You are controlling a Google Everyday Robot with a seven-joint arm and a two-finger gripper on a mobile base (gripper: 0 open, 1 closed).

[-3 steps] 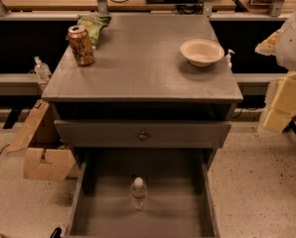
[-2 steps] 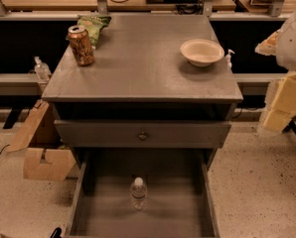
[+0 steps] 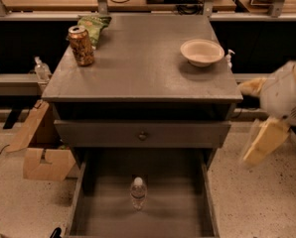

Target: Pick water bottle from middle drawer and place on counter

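The water bottle (image 3: 138, 192), clear with a white cap, stands upright on the floor of the open middle drawer (image 3: 104, 208), near its centre. The grey counter (image 3: 138, 66) is the cabinet's top. My arm comes in at the right edge, blurred. Its cream-coloured gripper (image 3: 259, 143) hangs to the right of the cabinet, at about the height of the shut drawer front, well above and right of the bottle. It holds nothing that I can see.
On the counter stand a brown patterned can (image 3: 81, 45), a green snack bag (image 3: 94, 25) and a white bowl (image 3: 202, 51). A shut drawer front with a knob (image 3: 143, 134) overhangs the open drawer. A cardboard box (image 3: 43, 160) lies on the floor at left.
My arm and gripper have moved down and slightly left along the cabinet's right side. The bottle and the counter items have not moved.
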